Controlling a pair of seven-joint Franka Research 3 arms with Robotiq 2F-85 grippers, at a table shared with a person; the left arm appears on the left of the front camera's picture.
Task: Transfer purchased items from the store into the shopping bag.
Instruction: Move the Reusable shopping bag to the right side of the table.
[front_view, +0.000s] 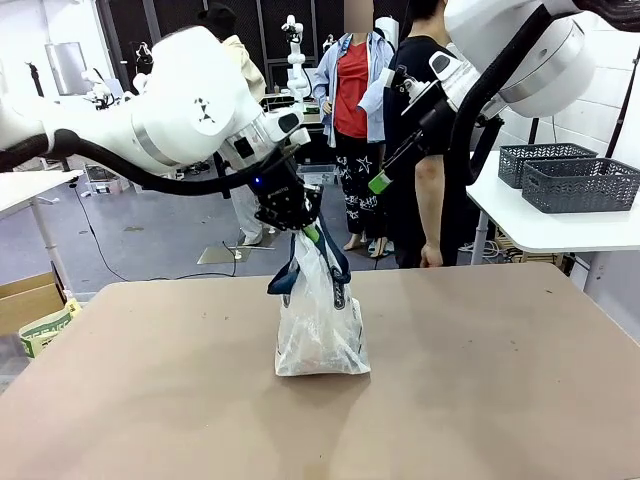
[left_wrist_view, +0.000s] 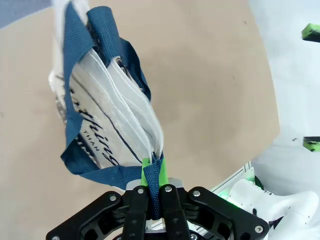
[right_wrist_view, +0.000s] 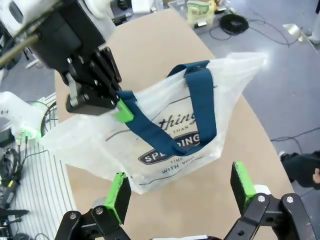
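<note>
The shopping bag (front_view: 320, 335) stands on the tan table, translucent white with navy straps and a dark logo. My left gripper (front_view: 300, 225) is just above it, shut on one navy handle. In the left wrist view the strap runs up between the pinched green pads of the left gripper (left_wrist_view: 152, 175), with the bag (left_wrist_view: 110, 125) hanging beyond. My right gripper (right_wrist_view: 179, 175) is open and looks down on the bag (right_wrist_view: 165, 145) from above; in the front view the right gripper (front_view: 383, 170) hovers high to the bag's right. I cannot make out the purchased items through the plastic. Two dark grey lattice baskets (front_view: 580, 185) match the store; which one it is I cannot tell.
The baskets sit on a white side table (front_view: 540, 230) at the right, beyond the tan table (front_view: 500, 380). A person (front_view: 425, 170) stands at the far edge behind the right arm. A cardboard box (front_view: 35, 310) rests on the floor at the left.
</note>
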